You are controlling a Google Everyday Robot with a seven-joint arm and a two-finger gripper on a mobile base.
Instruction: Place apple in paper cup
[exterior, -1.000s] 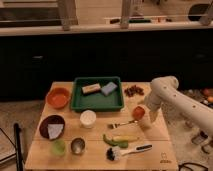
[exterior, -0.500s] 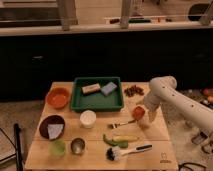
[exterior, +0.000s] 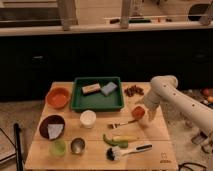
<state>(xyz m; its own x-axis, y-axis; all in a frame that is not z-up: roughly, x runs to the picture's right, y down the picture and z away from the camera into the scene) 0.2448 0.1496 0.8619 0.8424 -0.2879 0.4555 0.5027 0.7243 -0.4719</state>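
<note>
Reaching over a wooden table (exterior: 160, 145), a white robot arm sets its gripper (exterior: 145, 114) low near the table's right edge.
The apple (exterior: 138, 111) sits right against the gripper, on the side facing the paper cup (exterior: 88, 118); it is not clamped. The cup stands well apart from the gripper, beyond a fork (exterior: 122, 124). Dark cabinets (exterior: 100, 55) run behind.

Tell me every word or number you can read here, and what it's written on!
No text here can be read.
Small mark on the front right corner of the table: too small to read.
Paper cup: plain, no writing.
Pincer, next to the apple on the table's right side: no writing shows on it.
</note>
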